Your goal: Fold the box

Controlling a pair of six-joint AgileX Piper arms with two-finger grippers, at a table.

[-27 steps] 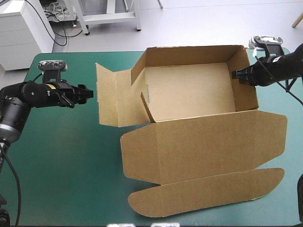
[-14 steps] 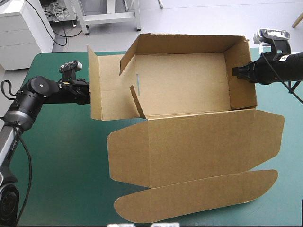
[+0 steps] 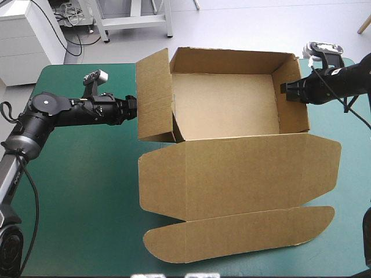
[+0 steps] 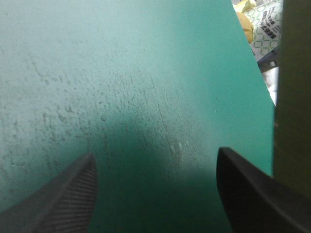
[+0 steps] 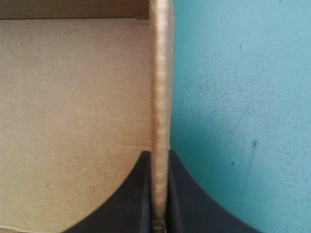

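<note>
Box (image 3: 232,116) at far edge of table (image 3: 75,191), right gripper (image 3: 285,90) clamped on its right wall (image 3: 293,104); we note left flap (image 3: 155,98), leaning outward earlier, now stood upright by the wide-open left gripper (image 3: 132,108), so tucking likely next.

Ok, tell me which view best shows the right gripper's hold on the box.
The right wrist view: the right gripper is pinched on an upright side wall of the box, with the board's edge between its fingers. The high view shows it small, at that wall's rim. The left wrist view shows none of it.
</note>
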